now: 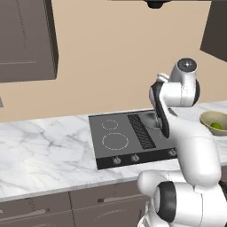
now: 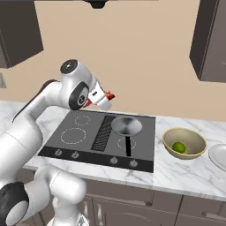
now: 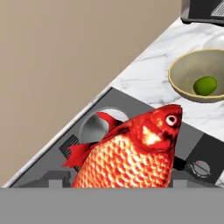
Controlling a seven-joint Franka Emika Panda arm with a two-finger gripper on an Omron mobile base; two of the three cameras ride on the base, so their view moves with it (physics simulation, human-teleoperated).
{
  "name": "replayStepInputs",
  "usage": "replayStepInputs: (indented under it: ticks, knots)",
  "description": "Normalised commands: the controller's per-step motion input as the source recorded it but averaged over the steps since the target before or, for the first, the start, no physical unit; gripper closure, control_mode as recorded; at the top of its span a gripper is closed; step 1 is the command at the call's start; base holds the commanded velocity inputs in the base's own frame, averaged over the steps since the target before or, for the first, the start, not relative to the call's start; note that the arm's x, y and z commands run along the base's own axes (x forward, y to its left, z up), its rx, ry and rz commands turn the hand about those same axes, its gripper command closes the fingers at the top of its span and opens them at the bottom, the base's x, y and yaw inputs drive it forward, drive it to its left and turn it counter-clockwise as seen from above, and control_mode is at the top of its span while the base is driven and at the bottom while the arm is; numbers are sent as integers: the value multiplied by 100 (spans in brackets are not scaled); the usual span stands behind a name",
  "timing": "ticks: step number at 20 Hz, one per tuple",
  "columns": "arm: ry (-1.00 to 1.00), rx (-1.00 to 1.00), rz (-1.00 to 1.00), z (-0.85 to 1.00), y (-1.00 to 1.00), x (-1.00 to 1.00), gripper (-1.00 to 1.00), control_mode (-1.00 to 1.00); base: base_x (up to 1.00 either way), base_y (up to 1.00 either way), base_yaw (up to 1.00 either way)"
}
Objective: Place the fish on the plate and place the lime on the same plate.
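The red-orange fish (image 3: 131, 157) hangs in the air above the cooktop, close in front of the hand camera. My gripper (image 2: 104, 99) is shut on it, and red bits of the fish (image 2: 109, 95) stick out from the hand. The green lime (image 2: 178, 147) lies inside the tan bowl (image 2: 184, 142) on the counter right of the cooktop; the lime (image 3: 204, 85) also shows in the hand view, and again (image 1: 216, 126) at the right edge of the left base view. The white-grey plate (image 2: 219, 156) sits beyond the bowl, cut off by the right edge.
A silver frying pan (image 2: 126, 126) with a black handle stands on the black cooktop (image 2: 79, 141) under the gripper. Marble counter (image 1: 44, 150) runs to both sides. Dark wall cabinets (image 2: 212, 39) hang above, and a beige wall stands behind.
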Motion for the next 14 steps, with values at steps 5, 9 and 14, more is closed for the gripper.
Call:
replayStepInputs:
  ticks: [5, 9, 14]
  knots:
    - [0, 0, 0, 0, 0, 0, 100, -100, 0, 0, 0]
    - [0, 0, 0, 0, 0, -22, 100, -100, 0, 0, 0]
    - [0, -1, 0, -6, -3, -51, 100, 100, -40, -16, 0]
